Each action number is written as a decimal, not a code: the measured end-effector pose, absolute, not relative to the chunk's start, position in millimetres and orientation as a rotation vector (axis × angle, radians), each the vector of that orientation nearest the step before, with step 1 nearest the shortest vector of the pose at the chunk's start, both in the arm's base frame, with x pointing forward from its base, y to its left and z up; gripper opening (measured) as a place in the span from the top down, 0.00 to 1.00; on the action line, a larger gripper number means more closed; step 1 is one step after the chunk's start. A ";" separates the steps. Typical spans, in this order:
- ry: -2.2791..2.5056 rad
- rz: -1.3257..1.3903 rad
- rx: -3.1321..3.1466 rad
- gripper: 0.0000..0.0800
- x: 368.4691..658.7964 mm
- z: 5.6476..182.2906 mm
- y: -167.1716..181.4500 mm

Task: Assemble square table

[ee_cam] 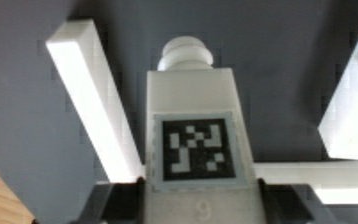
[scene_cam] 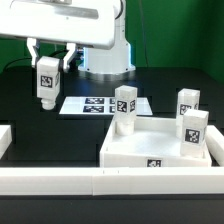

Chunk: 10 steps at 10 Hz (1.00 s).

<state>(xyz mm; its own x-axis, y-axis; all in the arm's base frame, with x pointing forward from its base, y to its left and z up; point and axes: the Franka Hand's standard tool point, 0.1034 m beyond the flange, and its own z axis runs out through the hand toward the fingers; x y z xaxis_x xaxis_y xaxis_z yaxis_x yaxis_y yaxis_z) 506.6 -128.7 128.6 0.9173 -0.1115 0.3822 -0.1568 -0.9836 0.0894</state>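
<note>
Black desk (scene_cam: 40, 130) carries the square table (scene_cam: 155, 148) near its front edge, three legs standing on it; the gripper (scene_cam: 47, 62) holds a fourth leg (scene_cam: 46, 82) aloft, just left of the marker board (scene_cam: 95, 104). Wrist view: fingers (ee_cam: 309, 178) clamp that tagged leg (ee_cam: 197, 125).

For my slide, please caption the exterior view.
Gripper holds a white tagged block leg above the black table; three legs stand on the white square slab.

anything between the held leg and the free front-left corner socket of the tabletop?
Nothing visible. The gripper holds the leg above bare table, left of the marker board. The three mounted legs stand at other corners of the tabletop.
</note>
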 end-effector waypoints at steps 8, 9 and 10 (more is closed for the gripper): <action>-0.194 0.699 2.977 0.64 539.0 141.4 -79.6; -0.196 0.693 2.983 0.64 539.0 141.2 -78.3; -0.202 0.674 3.016 0.64 542.8 143.3 -68.4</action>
<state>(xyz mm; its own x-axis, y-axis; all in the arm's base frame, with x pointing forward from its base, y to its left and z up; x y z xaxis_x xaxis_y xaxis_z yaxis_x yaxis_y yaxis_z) 542.8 -68.4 143.3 0.8967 -0.1171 0.4268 -0.1364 -0.9905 0.0147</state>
